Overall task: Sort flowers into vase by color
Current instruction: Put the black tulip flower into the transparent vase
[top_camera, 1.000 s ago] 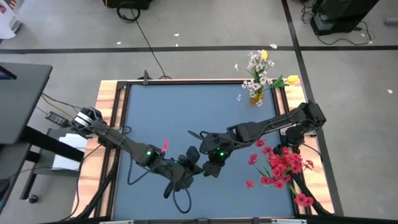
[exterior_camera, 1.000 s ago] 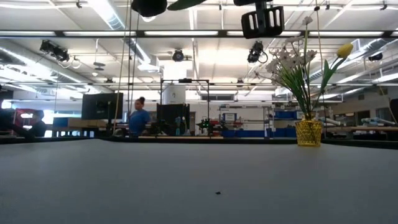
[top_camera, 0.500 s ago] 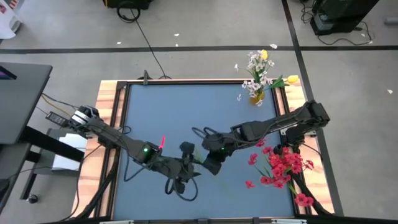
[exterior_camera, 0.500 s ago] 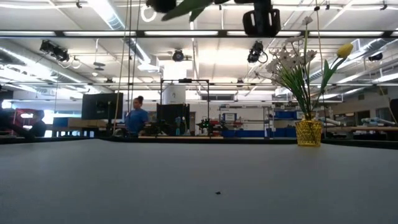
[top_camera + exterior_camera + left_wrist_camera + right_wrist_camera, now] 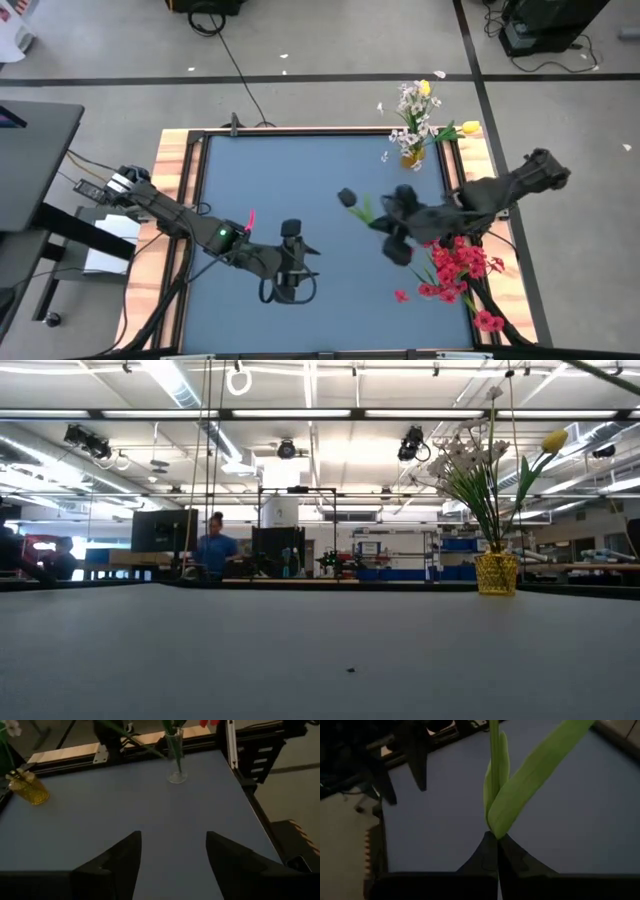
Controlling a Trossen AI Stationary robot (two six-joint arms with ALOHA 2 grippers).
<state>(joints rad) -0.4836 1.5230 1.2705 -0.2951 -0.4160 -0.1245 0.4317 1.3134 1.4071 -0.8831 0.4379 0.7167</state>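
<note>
My right gripper [image 5: 384, 223] hangs over the table's right half, shut on a dark-headed flower. Its dark bud [image 5: 347, 197] points toward the table's left and its green leaves [image 5: 535, 770] spread just ahead of the fingers. My left gripper [image 5: 172, 855] stands open and empty over the table's near middle [image 5: 303, 272]. A yellow vase [image 5: 412, 157] with white sprays and yellow tulips stands at the far right corner. A clear vase [image 5: 175, 766] with red flowers [image 5: 458, 264] stands at the right edge. My right gripper pinches the flower's green stem [image 5: 493, 839] between its two fingertips, just below where the long leaves branch off. The stem runs on ahead of the fingers toward the bud. The flower is lifted clear of the table.
The blue table top [image 5: 300, 180] has a dark frame and wooden side rails [image 5: 170, 180]. A red bloom [image 5: 400, 296] leans out from the clear vase. In the low view the yellow vase [image 5: 496, 572] stands at the right, and people show in the room behind.
My left gripper has opened, let go of the flower and stayed near the table's middle. My right gripper has shut on the stem and carried the flower toward the right and far edges, away from the left gripper.
</note>
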